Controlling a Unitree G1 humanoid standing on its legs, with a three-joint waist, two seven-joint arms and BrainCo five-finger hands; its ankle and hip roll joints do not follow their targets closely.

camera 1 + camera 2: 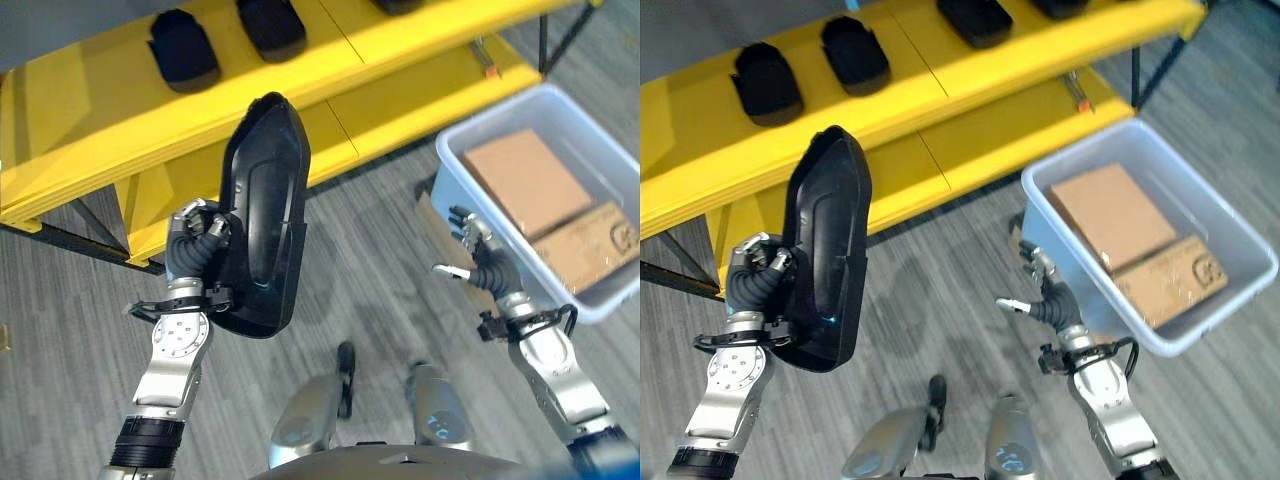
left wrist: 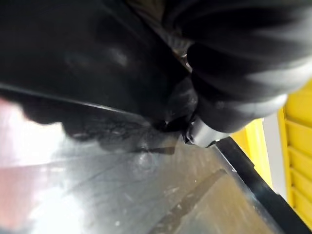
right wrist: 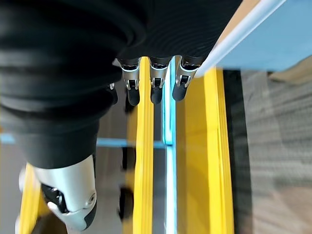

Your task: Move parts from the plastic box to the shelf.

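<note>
the long yellow two-tier shelf [image 1: 90, 140] already carries matching parts. the pale blue plastic box [image 1: 1080, 295] holds cardboard slabs. the big glossy black moulded part [image 1: 262, 215] stands upright, clasped by the left hand [image 1: 198, 240], likely for shelving. the right hand [image 1: 1045, 290] hangs slack, holding nothing.

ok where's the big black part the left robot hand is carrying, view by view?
Left eye view: black part left of centre, upright, gripped by the left robot hand.
Right eye view: far left, same grip.
Left wrist view: close up, the dark glossy surface.
Right wrist view: I cannot make it out.
Shared landmark: the yellow shelf, also in the right eye view.
</note>
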